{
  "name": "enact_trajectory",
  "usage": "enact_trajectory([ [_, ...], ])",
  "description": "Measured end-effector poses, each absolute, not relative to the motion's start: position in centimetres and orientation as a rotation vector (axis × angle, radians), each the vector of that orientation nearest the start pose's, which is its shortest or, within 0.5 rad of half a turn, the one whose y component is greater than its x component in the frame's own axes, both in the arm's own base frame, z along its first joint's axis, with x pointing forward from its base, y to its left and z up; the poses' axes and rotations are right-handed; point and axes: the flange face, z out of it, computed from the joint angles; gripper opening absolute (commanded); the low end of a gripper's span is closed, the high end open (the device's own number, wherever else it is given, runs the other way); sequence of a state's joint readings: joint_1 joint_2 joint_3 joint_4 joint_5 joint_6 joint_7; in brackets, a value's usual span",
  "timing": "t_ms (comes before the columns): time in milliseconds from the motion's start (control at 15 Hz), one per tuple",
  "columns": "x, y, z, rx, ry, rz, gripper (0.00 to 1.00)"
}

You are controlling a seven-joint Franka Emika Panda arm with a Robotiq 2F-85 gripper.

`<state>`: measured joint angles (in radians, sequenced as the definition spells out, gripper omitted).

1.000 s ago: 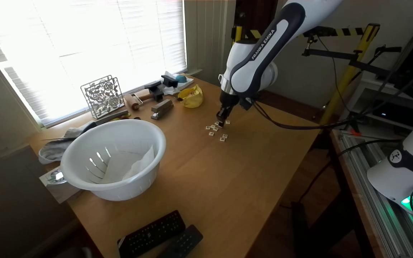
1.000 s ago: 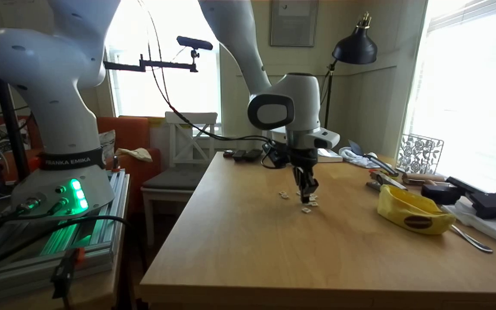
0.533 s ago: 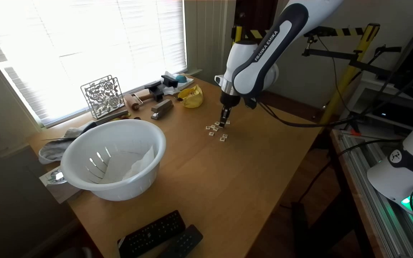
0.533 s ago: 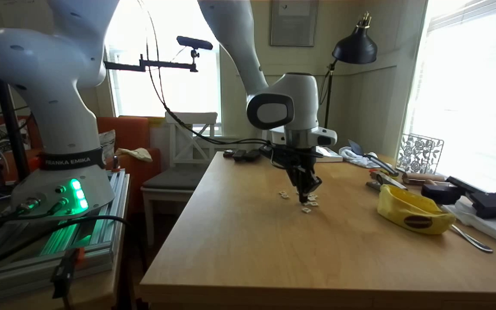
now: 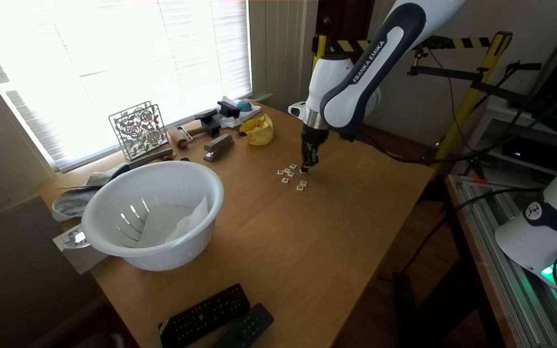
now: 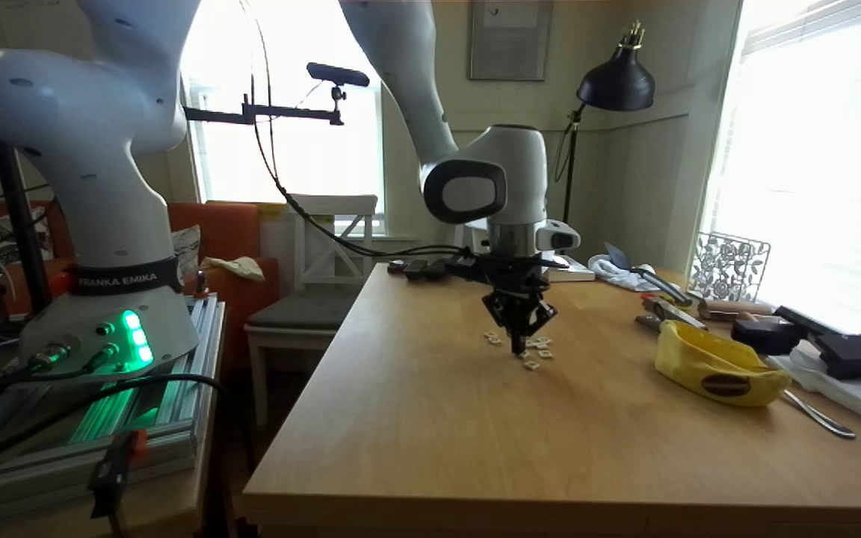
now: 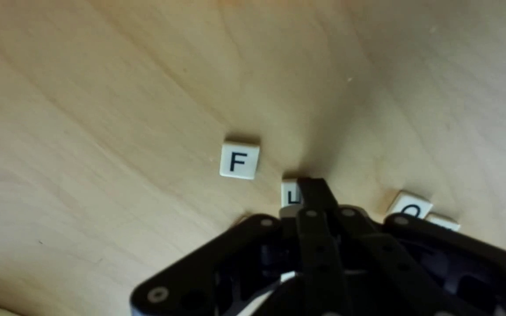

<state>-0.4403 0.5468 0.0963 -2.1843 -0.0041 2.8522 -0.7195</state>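
Note:
My gripper (image 7: 316, 186) is shut, with its black fingertips together and nothing visible between them. In the wrist view its tip covers part of a white letter tile (image 7: 291, 193) on the wooden table (image 7: 103, 87); I cannot tell whether it touches the tile. A tile marked F (image 7: 239, 160) lies apart, up and to the left. A tile with a round letter (image 7: 410, 206) and another tile (image 7: 444, 221) lie to the right, partly hidden by the gripper. In both exterior views the gripper (image 5: 304, 169) (image 6: 519, 350) points down at tabletop height beside several loose tiles (image 5: 290, 174) (image 6: 531, 365).
A white colander (image 5: 172, 258) stands on the table, with black remotes (image 5: 206, 314) near it. A yellow pouch (image 6: 722, 366), a stapler (image 5: 218, 146) and a metal rack (image 5: 139, 130) stand along the window side. A cable (image 6: 341, 235) hangs from the arm.
The gripper has turned about its upright axis and its tip has shifted slightly, staying low by the tiles. A tile seen beside the tip earlier is now hidden by it in an exterior view.

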Motion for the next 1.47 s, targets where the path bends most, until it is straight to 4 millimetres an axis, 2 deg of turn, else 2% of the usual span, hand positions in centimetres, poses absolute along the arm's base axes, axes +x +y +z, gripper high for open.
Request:
enact_trajectory([
  [667,52.2,-18.2,14.7,-3.022,-0.975,-0.169,0.00],
  [1467,52.5,-16.6,14.7,-2.945,-1.278,-0.121,0.00],
])
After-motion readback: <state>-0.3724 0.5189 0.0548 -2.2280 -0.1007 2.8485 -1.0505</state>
